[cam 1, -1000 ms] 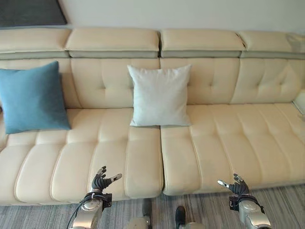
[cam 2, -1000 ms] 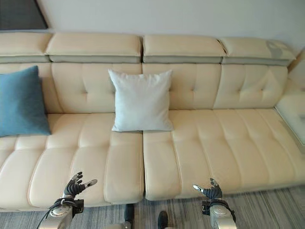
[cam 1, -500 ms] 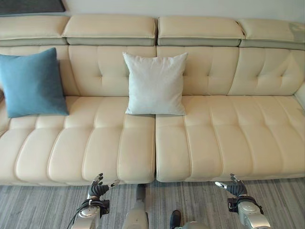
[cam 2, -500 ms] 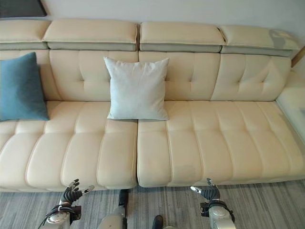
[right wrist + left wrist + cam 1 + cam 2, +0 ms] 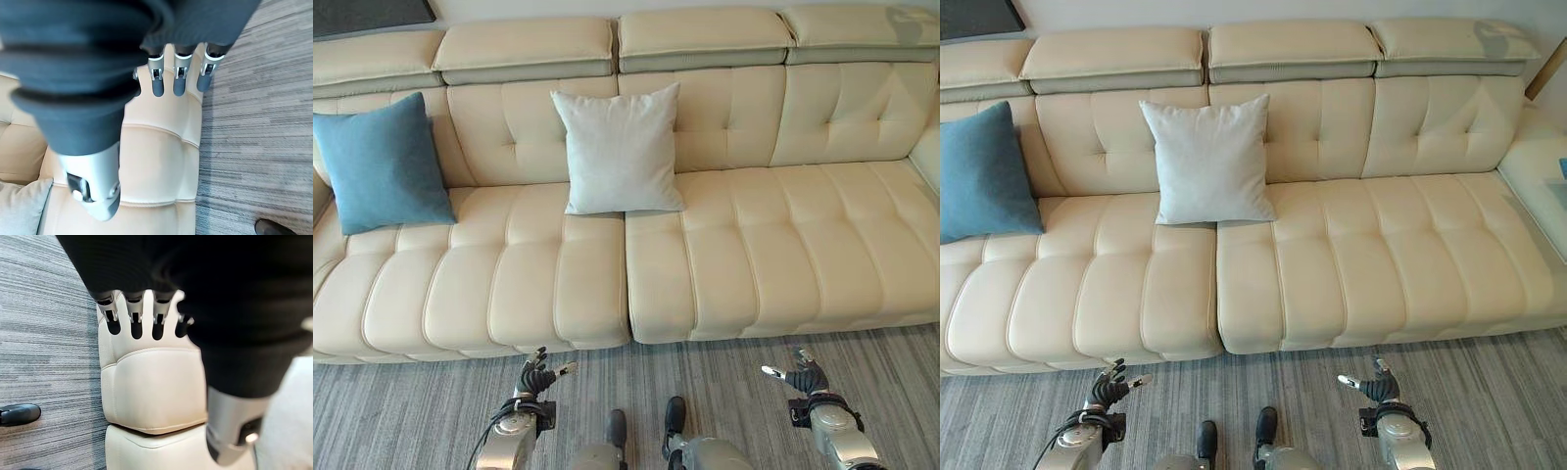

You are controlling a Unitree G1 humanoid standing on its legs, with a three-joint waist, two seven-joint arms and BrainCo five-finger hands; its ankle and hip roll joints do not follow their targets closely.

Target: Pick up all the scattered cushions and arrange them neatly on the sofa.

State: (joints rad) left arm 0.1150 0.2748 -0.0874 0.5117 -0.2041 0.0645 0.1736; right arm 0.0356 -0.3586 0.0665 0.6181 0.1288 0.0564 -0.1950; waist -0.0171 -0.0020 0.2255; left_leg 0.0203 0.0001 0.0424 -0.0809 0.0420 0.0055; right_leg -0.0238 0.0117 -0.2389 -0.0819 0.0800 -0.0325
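A blue cushion (image 5: 382, 163) leans upright against the backrest at the left end of the cream sofa (image 5: 773, 245). Near the sofa's middle, a pale grey cushion (image 5: 619, 149) stands upright against the backrest too. My left hand (image 5: 534, 376) hovers low over the floor in front of the sofa's left half, fingers relaxed and empty. Off to the right, my right hand (image 5: 804, 374) hangs the same way, open and empty. In the right wrist view a corner of the pale grey cushion (image 5: 22, 205) shows beyond the hand (image 5: 93, 186).
Grey striped carpet (image 5: 401, 421) runs along the sofa's front. The sofa ends in an armrest at the far right (image 5: 1542, 157). A dark frame (image 5: 367, 15) hangs on the wall at upper left. The right seats (image 5: 1400, 245) hold nothing.
The camera has pulled back from the sofa and shifted, so more carpet shows in front. Both hands now hang over the carpet instead of the seat edge. The cushions have not moved.
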